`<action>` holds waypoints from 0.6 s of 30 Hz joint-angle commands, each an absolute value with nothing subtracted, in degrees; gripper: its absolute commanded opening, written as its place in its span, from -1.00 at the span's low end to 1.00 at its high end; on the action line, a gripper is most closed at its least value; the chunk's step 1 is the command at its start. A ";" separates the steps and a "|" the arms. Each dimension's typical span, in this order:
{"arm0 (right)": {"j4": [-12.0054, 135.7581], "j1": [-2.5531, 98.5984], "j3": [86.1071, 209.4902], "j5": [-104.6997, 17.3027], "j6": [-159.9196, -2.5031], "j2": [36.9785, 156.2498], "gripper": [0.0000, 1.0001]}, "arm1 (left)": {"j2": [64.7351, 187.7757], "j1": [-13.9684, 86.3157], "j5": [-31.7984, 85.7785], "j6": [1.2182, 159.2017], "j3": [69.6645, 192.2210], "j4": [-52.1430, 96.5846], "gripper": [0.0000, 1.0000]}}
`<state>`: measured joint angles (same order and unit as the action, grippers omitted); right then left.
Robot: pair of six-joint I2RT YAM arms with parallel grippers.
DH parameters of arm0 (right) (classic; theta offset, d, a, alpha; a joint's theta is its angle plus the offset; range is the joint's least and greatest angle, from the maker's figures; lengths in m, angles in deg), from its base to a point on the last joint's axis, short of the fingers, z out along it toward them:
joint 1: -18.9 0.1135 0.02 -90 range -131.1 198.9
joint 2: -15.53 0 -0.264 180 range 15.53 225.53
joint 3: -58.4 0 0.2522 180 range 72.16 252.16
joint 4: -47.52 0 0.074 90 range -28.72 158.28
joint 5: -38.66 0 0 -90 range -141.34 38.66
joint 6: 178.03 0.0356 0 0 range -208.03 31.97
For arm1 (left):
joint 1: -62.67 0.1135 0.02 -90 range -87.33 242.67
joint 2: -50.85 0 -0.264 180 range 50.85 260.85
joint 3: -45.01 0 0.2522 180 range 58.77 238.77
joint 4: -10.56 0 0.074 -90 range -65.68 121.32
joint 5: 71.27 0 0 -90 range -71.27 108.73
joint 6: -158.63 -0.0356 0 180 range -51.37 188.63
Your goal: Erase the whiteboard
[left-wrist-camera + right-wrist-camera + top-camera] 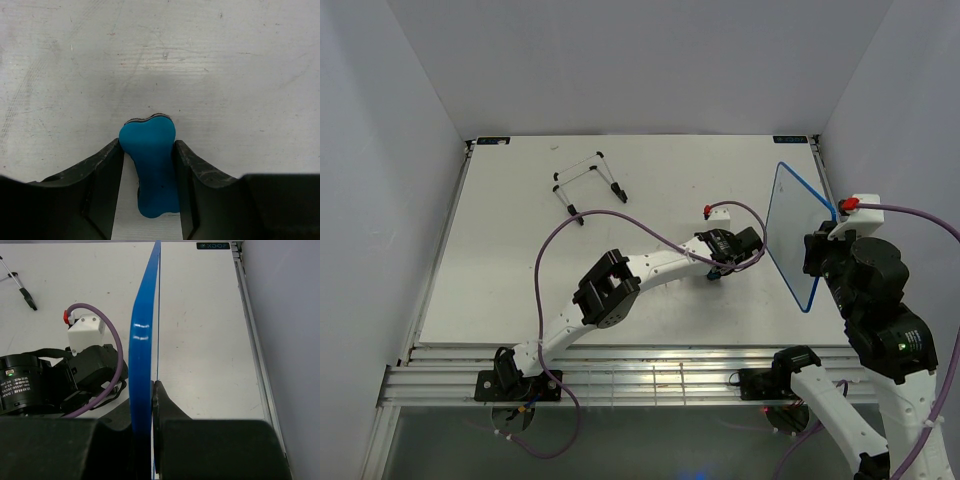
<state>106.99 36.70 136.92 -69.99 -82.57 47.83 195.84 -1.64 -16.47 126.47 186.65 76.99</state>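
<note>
The whiteboard [792,225] stands on edge, clamped between the right jaws, which are clenched on its blue frame [141,340] at the near edge. The panel runs forward and downward from those jaws. Whether its lower corner touches the bench [510,270] cannot be told.

The left jaws are closing on the waist of the blue bone-shaped eraser [150,165], whose head projects just ahead of the fingertips. These jaws sit near the board's left face but apart from it, to the left of the right jaws.

Handling, as judged:
- The board appears thin, light and stiff. A single-edge hold will likely let it pivot or flex under wiping pressure.
- The frame is glossy and probably slippery, so grip squarely across it, never on the bare panel.
- Direct wiping force toward the held edge.
- The eraser looks soft, so moderate pressure should suffice.

No writing is discernible on the board from any view.
</note>
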 commanded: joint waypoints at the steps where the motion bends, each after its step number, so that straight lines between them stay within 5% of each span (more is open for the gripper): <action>1: 99.07 37.26 137.56 -70.15 -83.46 46.47 -0.85 | 193.94 -2.98 -14.41 127.52 187.09 77.76 0.04; 10: 99.07 37.88 137.47 -70.94 -83.54 45.94 -0.85 | 193.85 -2.98 -14.32 126.29 186.74 77.50 -0.42; 11: 99.07 37.97 137.47 -70.77 -83.54 46.03 -0.85 | 193.50 -2.89 -13.88 125.76 186.22 77.50 -0.64; 15: 99.16 38.06 136.85 -69.19 -83.46 46.82 -0.85 | 188.94 -1.49 -13.18 124.18 180.27 74.70 -1.00; 18: 99.42 38.06 136.77 -65.85 -82.84 48.23 -0.85 | 181.67 0.26 -10.90 118.66 170.36 66.73 -1.00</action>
<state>106.91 37.73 136.02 -68.90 -82.64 47.37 191.01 -1.27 -14.70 123.61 178.23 72.44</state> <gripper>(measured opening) 0.083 0.459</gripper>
